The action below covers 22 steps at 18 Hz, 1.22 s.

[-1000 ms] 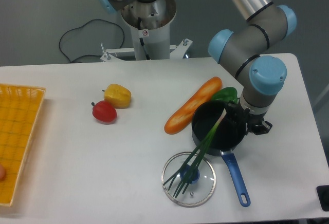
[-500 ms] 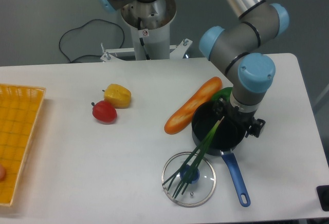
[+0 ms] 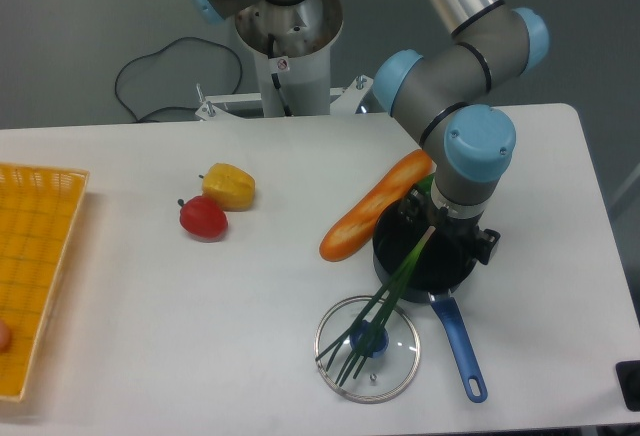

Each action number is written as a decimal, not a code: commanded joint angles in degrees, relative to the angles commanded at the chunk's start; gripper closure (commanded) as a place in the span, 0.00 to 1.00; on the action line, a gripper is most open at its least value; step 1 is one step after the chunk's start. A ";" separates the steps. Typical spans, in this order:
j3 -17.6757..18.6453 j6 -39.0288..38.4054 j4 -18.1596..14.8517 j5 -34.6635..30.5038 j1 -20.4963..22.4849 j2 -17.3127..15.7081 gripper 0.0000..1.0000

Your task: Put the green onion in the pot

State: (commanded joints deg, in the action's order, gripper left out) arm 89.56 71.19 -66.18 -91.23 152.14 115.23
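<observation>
The fixed camera looks down on a white counter point(image 3: 250, 296) with the UR5e arm point(image 3: 470, 146) bent over its right half. The gripper point(image 3: 436, 228) hangs over the pot point(image 3: 445, 268), a small black saucepan whose blue handle runs toward the near edge and ends in a loop. The wrist hides most of the gripper, but its jaws are wide apart; I cannot tell whether they touch anything.

The green onion point(image 3: 395, 286) lies tilted across the pot's near-left rim. Its pale whitish end sits inside the pot, just below the gripper, while the stalk crosses the rim and the dark green leaves fan out over the glass lid point(image 3: 332, 346). So the onion is only partly in the pot, with the leafy half outside.

The glass lid lies flat on the counter just in front and to the left of the pot, its blue knob point(image 3: 368, 339) showing between the leaves. A loaf of bread point(image 3: 372, 206), long and orange-brown, lies slantwise with its lower end beside the pot's left side. A sliver of green bell pepper point(image 3: 424, 184) shows behind the pot, mostly hidden by the arm.

Well apart, at the centre-left, a yellow bell pepper point(image 3: 229, 185) and a red tomato point(image 3: 203, 218) sit touching. A yellow basket point(image 3: 40, 256) lies at the left edge.
</observation>
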 joint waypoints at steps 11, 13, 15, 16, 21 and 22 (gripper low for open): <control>-0.35 0.00 -3.52 0.17 0.18 -0.88 0.98; 0.00 -0.09 -3.43 0.09 0.09 -0.79 0.98; 0.09 -0.09 -3.51 0.09 0.09 -0.79 0.97; 0.17 -0.09 -3.43 0.09 0.00 -0.70 0.97; 1.32 -0.09 -3.16 0.09 0.00 -0.62 0.96; 1.49 -0.09 -3.08 0.09 -0.09 -0.62 0.95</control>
State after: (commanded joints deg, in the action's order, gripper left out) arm 91.05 71.10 -69.26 -91.14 152.05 114.61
